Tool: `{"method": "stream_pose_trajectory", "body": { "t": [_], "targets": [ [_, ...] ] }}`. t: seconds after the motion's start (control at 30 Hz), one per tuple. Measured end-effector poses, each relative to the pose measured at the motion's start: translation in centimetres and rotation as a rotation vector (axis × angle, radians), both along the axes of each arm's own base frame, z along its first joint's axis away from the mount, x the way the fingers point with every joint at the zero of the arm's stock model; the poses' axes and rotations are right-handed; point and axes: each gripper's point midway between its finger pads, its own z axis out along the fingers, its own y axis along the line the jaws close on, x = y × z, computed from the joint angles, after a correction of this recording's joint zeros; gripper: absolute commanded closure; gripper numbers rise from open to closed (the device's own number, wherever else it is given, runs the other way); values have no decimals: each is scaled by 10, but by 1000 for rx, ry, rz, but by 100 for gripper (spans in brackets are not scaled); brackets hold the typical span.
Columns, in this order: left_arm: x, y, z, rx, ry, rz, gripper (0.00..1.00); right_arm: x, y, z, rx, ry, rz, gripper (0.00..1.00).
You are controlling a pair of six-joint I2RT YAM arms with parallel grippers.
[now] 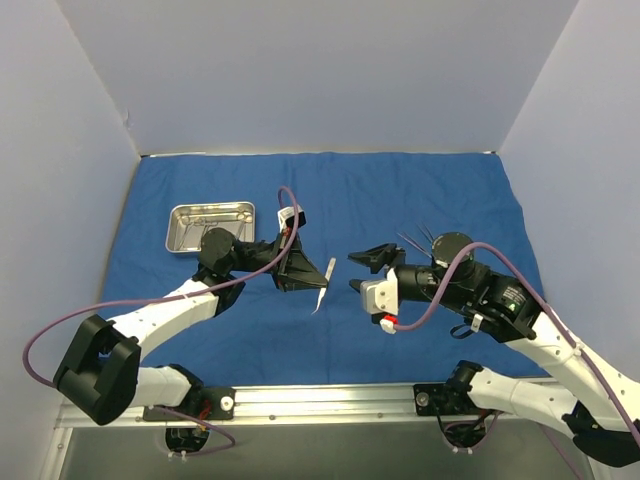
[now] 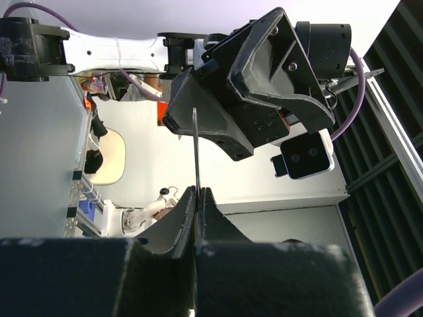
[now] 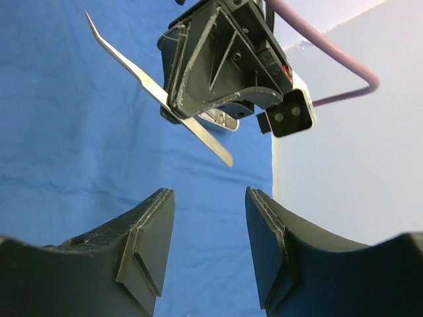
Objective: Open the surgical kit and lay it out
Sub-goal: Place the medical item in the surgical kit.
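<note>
Steel tweezers [image 1: 325,283], thin and pointed, pinched in left end effector [image 2: 199,198]; right end effector [image 3: 209,205] spread

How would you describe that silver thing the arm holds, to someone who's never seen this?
Find the blue cloth under both arms. Above its middle, the left gripper pinches a slim silver instrument. It is flat, pointed and held in the air, unlike the boxy tray lying on the cloth.
</note>
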Motion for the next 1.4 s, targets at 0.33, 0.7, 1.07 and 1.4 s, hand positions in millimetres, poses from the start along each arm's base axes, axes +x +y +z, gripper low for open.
{"method": "stream_pose_trajectory", "body": {
  "t": [0.33, 0.7, 1.07, 1.4],
  "targets": [
    [-4, 0, 1, -8, -1, -11, 98, 3, 17, -16, -69, -8, 32, 54],
    [-7, -1, 1, -12, -4, -21, 98, 2, 37, -15, -86, -44, 51, 55],
    [-7, -1, 0, -17, -9, -20, 98, 0, 40, -13, -98, -73, 41, 68],
    [-6, -2, 1, -14, 22, -23, 90, 1, 38, -17, -130, -104, 47, 100]
  ]
}}
